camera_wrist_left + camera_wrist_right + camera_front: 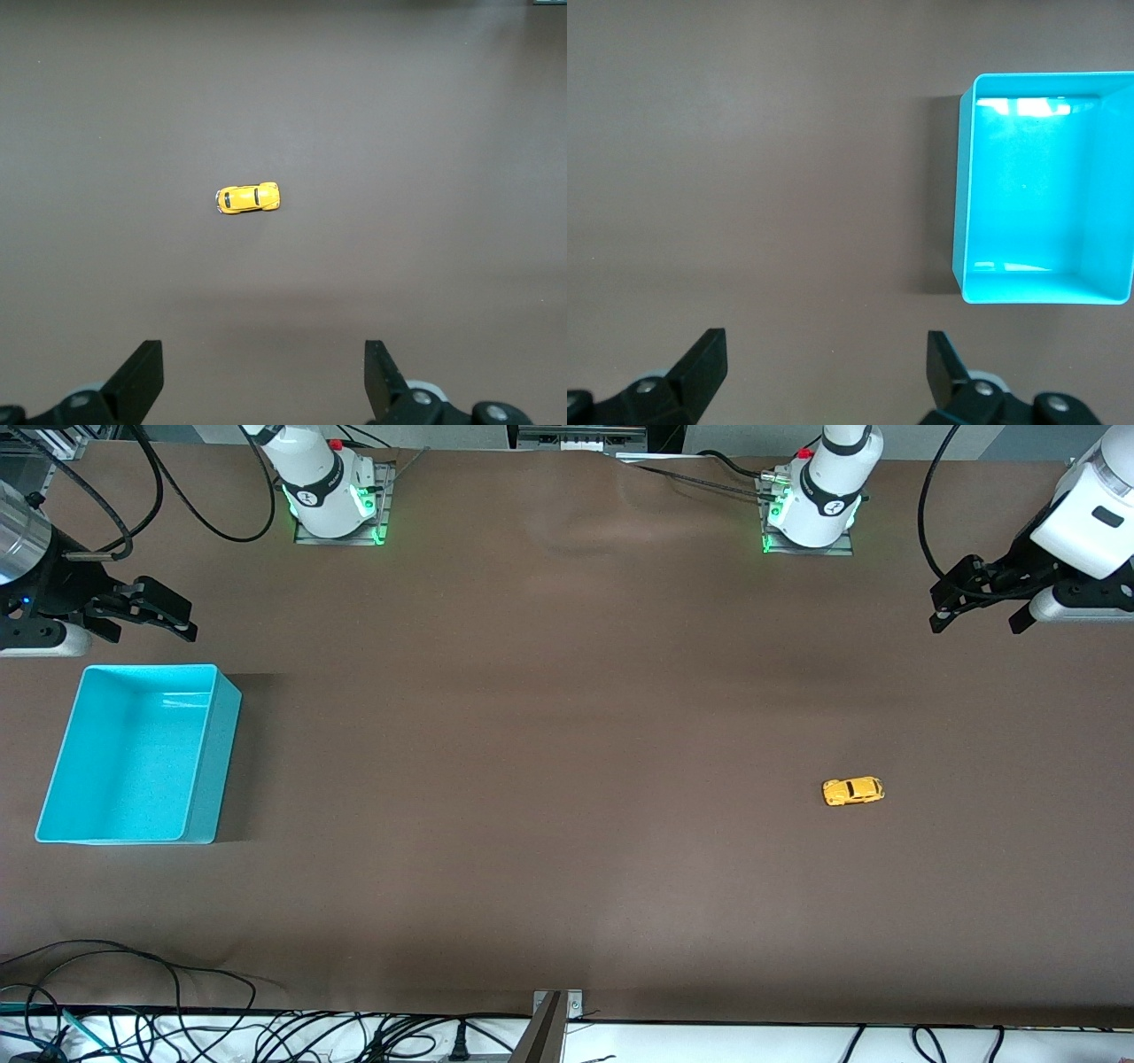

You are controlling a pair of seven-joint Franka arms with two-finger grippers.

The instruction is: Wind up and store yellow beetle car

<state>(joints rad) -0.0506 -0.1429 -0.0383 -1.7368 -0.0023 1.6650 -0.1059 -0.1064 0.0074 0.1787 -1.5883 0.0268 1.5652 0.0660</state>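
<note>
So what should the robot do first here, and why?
Probably lower the left hand over the yellow beetle car. That hand is open and up in the air, the car sits untouched on the table at its end, and the turquoise bin is empty.

Both arms are showing glossy white rounded shells, each with a black band carrying a small white emblem near the base. The right arm's base point(335, 491) and the left arm's base point(813, 500) are sitting on grey metal plates and glowing green along their lower rims, each with a small red button on top. Black cables are looping around both arms and trailing from the bases. The right gripper point(146, 613) and the left gripper point(974, 598) are matte black and angular, mounted under pale grey wrist housings. In the wrist views, their wedge-shaped black fingers point(142, 376) are showing round silver screws at the joints.
</note>
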